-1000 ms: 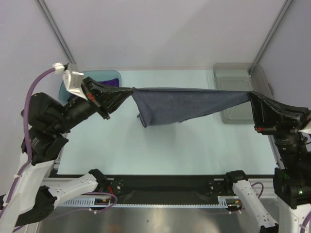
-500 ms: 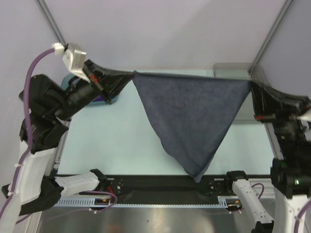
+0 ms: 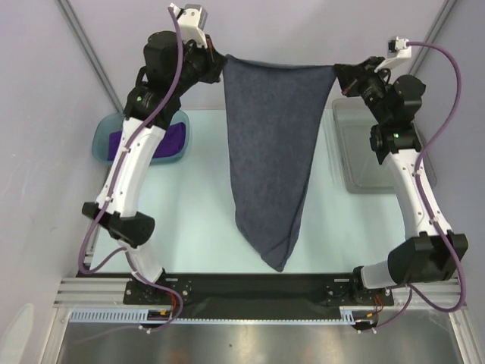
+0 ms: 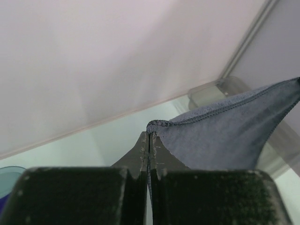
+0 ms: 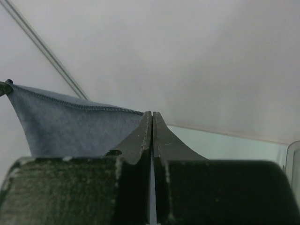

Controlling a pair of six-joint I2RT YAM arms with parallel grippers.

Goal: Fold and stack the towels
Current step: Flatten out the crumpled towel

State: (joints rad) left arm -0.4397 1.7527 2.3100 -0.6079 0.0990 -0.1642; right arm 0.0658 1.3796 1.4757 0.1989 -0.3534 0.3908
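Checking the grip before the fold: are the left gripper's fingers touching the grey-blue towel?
Touching. The left wrist view shows the left gripper shut on the grey-blue towel, its hemmed corner pinched between the fingers.

Purple towel [image 3: 176,136] — partly hidden behind left arm [image 3: 140,163].

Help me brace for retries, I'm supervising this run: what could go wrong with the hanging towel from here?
1. The left gripper and right gripper each pinch only a corner hem of the towel; either corner could slip free.
2. The towel hangs in a point; lowered onto the table like this, it may bunch or land crooked.
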